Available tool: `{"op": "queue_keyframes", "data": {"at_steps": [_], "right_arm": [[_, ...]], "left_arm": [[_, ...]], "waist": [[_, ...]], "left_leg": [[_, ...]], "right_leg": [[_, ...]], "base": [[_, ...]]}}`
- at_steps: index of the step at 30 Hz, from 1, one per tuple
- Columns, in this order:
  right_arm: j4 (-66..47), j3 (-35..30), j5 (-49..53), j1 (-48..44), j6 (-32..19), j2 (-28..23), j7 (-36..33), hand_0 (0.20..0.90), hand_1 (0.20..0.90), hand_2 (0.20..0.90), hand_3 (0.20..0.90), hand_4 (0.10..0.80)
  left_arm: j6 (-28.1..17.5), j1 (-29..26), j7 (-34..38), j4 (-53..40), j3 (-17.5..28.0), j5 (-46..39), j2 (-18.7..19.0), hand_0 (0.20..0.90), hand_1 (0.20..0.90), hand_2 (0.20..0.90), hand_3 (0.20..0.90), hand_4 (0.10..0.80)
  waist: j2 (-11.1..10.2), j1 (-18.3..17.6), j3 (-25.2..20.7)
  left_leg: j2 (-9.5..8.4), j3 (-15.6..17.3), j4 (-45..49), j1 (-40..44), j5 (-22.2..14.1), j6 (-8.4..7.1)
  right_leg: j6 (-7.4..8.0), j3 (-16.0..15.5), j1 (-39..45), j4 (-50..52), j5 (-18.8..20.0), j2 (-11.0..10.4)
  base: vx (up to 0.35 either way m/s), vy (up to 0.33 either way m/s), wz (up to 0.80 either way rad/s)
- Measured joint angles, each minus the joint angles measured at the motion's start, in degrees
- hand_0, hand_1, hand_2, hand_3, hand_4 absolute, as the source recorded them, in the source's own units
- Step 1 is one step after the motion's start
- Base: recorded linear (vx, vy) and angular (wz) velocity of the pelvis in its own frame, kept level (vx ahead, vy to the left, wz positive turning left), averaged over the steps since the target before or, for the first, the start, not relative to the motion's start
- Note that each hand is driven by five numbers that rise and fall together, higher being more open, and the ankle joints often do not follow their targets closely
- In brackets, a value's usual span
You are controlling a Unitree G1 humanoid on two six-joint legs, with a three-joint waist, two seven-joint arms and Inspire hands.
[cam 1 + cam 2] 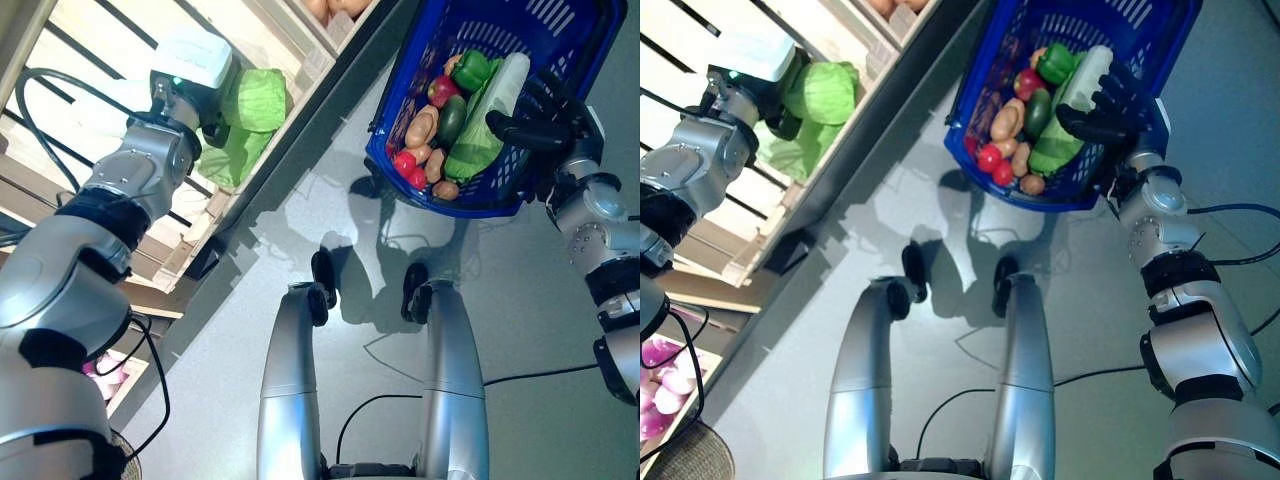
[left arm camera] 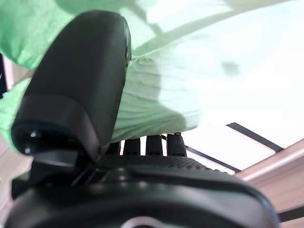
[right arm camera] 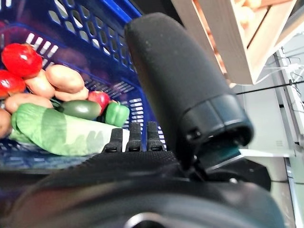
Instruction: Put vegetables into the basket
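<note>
From the left eye view, the smooth grey floor (image 1: 330, 200) runs alongside a pale slatted wooden rack (image 1: 290, 55). The left hand (image 1: 205, 125) reaches into the rack, against a crinkly round green cabbage (image 1: 255, 98). Off to the right, the right hand (image 1: 540, 120) is open over a blue perforated plastic basket (image 1: 420, 60).

In the right eye view, just beyond the right hand's fingers (image 1: 1105, 105), the basket carries a long pale-green leafy cabbage (image 1: 1070, 110), a glossy green pepper (image 1: 1057, 62), brown potatoes (image 1: 1006, 122), red tomatoes (image 1: 990, 158) and a dark cucumber (image 1: 1038, 110).

The left wrist view shows veined cabbage leaf pressed close beyond the thumb and fingertips (image 2: 154, 145) — the fingers curl up around it.

The right wrist view shows the thumb raised and the fingers open over the basket, the vegetables lying past them, a wooden crate (image 3: 228, 38) beyond.
</note>
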Motion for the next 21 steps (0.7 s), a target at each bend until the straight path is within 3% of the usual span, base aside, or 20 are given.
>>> {"op": "queue_keyframes", "data": {"at_steps": [4, 9, 10, 12, 15, 21], "right_arm": [[-0.17, -0.48, 0.51, 5.08, -0.01, 0.78, 0.01, 0.900, 0.900, 0.900, 0.900, 0.800], [-6.24, -3.80, -1.68, 11.99, 0.04, 2.16, 0.03, 0.900, 0.900, 0.900, 0.900, 0.800], [-8.96, -4.51, -2.53, 14.97, 0.04, 2.59, 0.04, 0.900, 0.900, 0.900, 0.900, 0.800], [-12.35, -5.20, -4.64, 18.51, 0.05, 3.83, 0.07, 0.900, 0.900, 0.900, 0.900, 0.800], [-16.57, -6.73, -8.71, 20.71, 0.08, 4.75, 0.44, 0.900, 0.900, 0.900, 0.900, 0.800], [-17.75, -6.79, -11.32, 21.38, 0.43, 4.96, 1.61, 0.900, 0.900, 0.900, 0.900, 0.800]], "left_arm": [[-2.42, 5.81, 0.63, -0.24, 3.06, -4.03, -0.04, 0.300, 0.300, 0.300, 0.300, 0.400], [-6.23, 12.26, 1.81, -1.39, 12.29, -6.32, 1.00, 0.300, 0.300, 0.300, 0.300, 0.400], [-7.46, 15.41, 1.93, -3.64, 15.80, -6.47, 1.96, 0.300, 0.300, 0.300, 0.300, 0.400], [-8.73, 18.83, 2.21, -7.18, 17.96, -6.46, 5.13, 0.300, 0.300, 0.300, 0.300, 0.400], [-9.28, 20.18, 2.34, -9.36, 20.39, -6.14, 8.86, 0.300, 0.300, 0.300, 0.300, 0.400], [-10.30, 20.80, 2.32, -9.29, 20.96, -4.04, 11.59, 0.300, 0.300, 0.300, 0.300, 0.400]], "waist": [[-0.53, -0.12, -0.06], [-1.99, 0.15, 0.00], [-2.62, 0.24, -0.13], [-4.54, 0.41, -0.61], [-6.14, 0.66, -1.49], [-6.06, 2.06, -1.80]], "left_leg": [[-0.15, 0.23, -4.16, 8.61, 0.04, -0.07], [-0.72, 0.29, -9.41, 20.09, 0.41, -0.63], [-0.87, 0.10, -11.56, 24.06, 0.59, -0.93], [-1.08, 0.14, -15.45, 29.84, 0.87, -1.57], [-1.52, 0.10, -20.86, 35.07, 3.19, -2.02], [-2.25, 0.18, -28.47, 43.93, 4.99, -2.44]], "right_leg": [[0.42, -0.50, 8.84, -4.35, 0.26, 0.14], [0.55, -1.30, 20.15, -8.92, 0.32, 0.05], [0.45, -2.07, 24.22, -10.79, 0.22, -0.10], [0.01, -2.71, 29.69, -13.67, -0.18, -0.22], [-0.13, -4.27, 34.56, -17.40, 0.36, -0.63], [0.55, -5.82, 42.94, -23.08, 0.89, -0.97]], "base": [[0.031, -0.002, -0.01], [0.135, -0.029, 0.03], [0.155, -0.028, 0.07], [0.098, -0.016, 0.09], [0.077, 0.004, 0.12], [0.104, -0.003, 0.08]]}}
